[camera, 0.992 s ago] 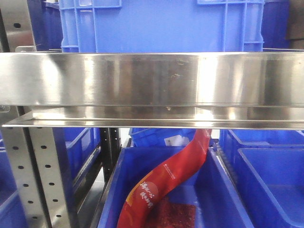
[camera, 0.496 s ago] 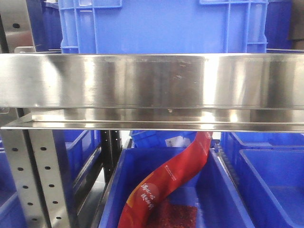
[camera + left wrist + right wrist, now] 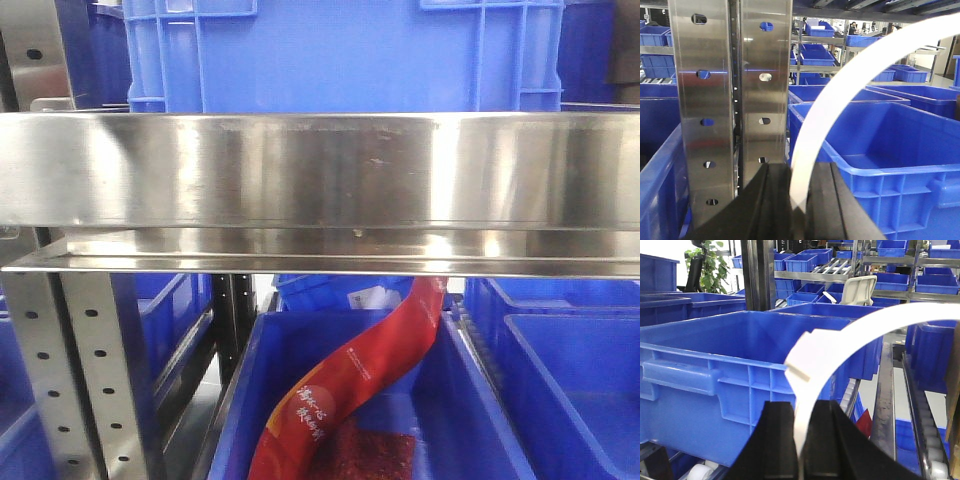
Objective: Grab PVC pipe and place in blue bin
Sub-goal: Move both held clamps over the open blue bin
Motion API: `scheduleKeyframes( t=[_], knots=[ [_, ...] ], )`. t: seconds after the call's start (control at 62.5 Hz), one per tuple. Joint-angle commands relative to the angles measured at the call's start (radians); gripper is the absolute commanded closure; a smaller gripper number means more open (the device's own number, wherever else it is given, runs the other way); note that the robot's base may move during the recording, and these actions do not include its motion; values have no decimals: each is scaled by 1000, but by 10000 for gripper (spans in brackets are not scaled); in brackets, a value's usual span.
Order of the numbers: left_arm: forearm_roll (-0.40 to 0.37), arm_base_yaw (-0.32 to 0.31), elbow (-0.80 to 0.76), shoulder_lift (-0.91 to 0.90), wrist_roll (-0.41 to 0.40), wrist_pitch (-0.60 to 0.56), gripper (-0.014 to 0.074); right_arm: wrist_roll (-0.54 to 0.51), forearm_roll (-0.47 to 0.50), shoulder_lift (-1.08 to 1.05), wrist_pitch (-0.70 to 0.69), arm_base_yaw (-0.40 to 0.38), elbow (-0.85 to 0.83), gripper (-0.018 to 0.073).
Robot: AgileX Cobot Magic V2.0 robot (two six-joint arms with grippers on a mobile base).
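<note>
Left fingers (image 3: 770, 205), right fingers (image 3: 777, 440): tips cropped, white strip (image 3: 807, 150) between each pair; cannot tell if gripping.

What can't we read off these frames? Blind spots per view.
Left wrist: the white strip in the left pincer runs off the right edge; far end unseen.
Right wrist: the right pincer also has a white strip, cut off right; same strip or another, cannot tell.
Front: the steel shelf beam blocks the middle; no arm or pipe shows, and the red bag's top is hidden behind it.
</note>
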Motion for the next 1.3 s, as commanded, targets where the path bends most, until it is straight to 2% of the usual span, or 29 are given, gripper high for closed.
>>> scheduleKeyframes(
  t=[0.0, 0.08, 0.128, 0.336, 0.464, 0.544, 0.656, 0.736, 0.784, 0.88, 0.96, 1.12, 1.28],
  knots=[
    [-1, -7, -3, -2, 0, -26, 707, -2, 27, -2, -13, -3, -8, 728],
    [-1, -7, -5, -2, 0, -19, 707, -2, 35, -2, 3, -3, -15, 728],
    [-1, -7, -20, -2, 0, 24, 707, -2, 44, 1, 55, -3, -34, 728],
    [3, -7, -164, 66, 0, 369, 707, -2, 159, 96, 482, -3, -202, 728],
    [3, -7, -252, 139, 0, 475, 707, -2, 202, 178, 628, -3, -310, 728],
    [-7, -7, -291, 182, 0, 472, 707, -14, 202, 222, 634, -3, -358, 728],
    [-34, -7, -330, 236, 0, 451, 707, -113, 209, 272, 576, -3, -405, 728],
    [-47, -17, -364, 269, 0, 455, 707, -115, 249, 310, 536, -3, -434, 728],
    [-47, -34, -385, 288, 2, 453, 707, -128, 279, 334, 515, -3, -454, 728],
    [-47, -78, -444, 327, 2, 440, 707, -258, 382, 385, 503, -3, -504, 728],
    [-47, -120, -492, 362, 2, 416, 707, -302, 430, 433, 500, -3, -555, 728],
    [-45, -181, -591, 474, 2, 354, 707, -330, 444, 556, 496, -3, -673, 728],
    [-45, -193, -747, 633, 2, 324, 707, -372, 486, 716, 520, -3, -854, 728]
  ],
)
